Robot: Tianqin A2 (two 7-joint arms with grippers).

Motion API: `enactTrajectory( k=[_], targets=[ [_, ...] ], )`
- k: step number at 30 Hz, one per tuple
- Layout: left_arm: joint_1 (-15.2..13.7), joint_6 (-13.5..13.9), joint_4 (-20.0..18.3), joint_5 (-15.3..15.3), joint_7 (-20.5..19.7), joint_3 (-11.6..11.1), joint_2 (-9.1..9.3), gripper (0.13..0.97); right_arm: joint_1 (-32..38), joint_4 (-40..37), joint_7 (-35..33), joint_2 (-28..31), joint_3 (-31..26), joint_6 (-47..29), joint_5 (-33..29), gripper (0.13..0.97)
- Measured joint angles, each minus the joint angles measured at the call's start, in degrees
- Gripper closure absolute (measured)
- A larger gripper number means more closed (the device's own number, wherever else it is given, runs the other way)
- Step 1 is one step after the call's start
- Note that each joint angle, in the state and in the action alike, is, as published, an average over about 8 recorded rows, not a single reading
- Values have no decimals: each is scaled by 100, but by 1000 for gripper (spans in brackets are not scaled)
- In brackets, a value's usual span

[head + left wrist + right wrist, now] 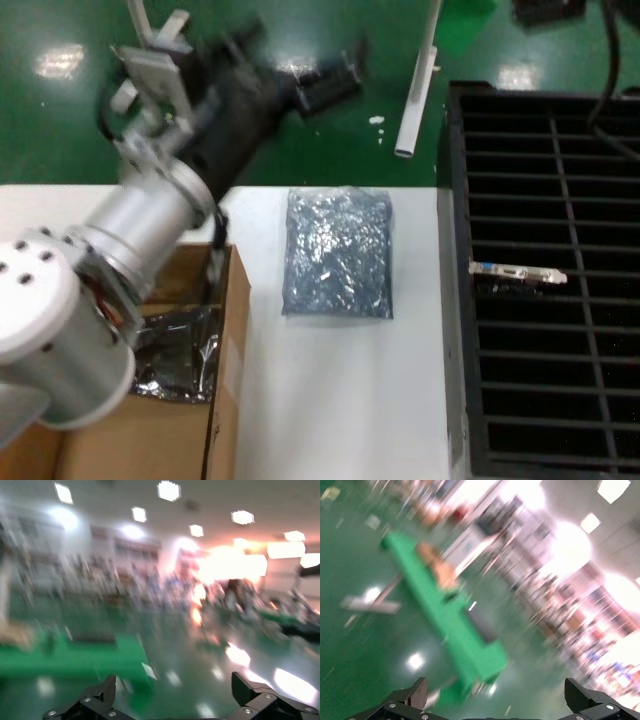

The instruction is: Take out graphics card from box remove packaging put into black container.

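Observation:
The graphics card (518,272) stands in a slot of the black container (560,400) at the right; only its silver bracket with a blue port shows. A grey-blue crinkled packaging bag (338,250) lies flat on the white table (340,400). The brown box (232,330) stands at the near left with a shiny dark bag (175,350) inside. My left arm is raised over the box, and its left gripper (335,80) is out past the table's far edge. The left wrist view shows it (172,685) open and empty. My right gripper (495,687) is open and empty, out of the head view.
A white pole (420,80) leans over the green floor beyond the table. A black cable (605,70) hangs over the container's far right corner. Both wrist views look out at the hall, not at the table.

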Motion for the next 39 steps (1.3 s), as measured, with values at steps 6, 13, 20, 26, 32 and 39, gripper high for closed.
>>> enactTrajectory(
  k=[6, 13, 20, 26, 32, 39],
  targets=[
    [201, 21, -57, 336, 99, -447, 99, 279, -277, 536, -136, -229, 240, 512, 118, 129],
    [466, 138, -3, 555, 120, -728, 227, 197, -578, 421, -414, -169, 274, 888, 655, 129],
    [857, 309, 75, 894, 149, -1148, 418, 164, -1013, 221, -818, -66, 315, 1415, 1451, 129],
    [1211, 463, 146, 1198, 176, -1526, 590, 136, -1407, 43, -1179, 26, 353, 1894, 2169, 129],
    [1572, 619, 217, 1505, 201, -1911, 764, 132, -1807, -137, -1543, 120, 391, 2377, 2895, 129],
    [1992, 803, 302, 1869, 233, -2363, 970, 132, -2278, -351, -1975, 230, 436, 2948, 3754, 129]
  ],
)
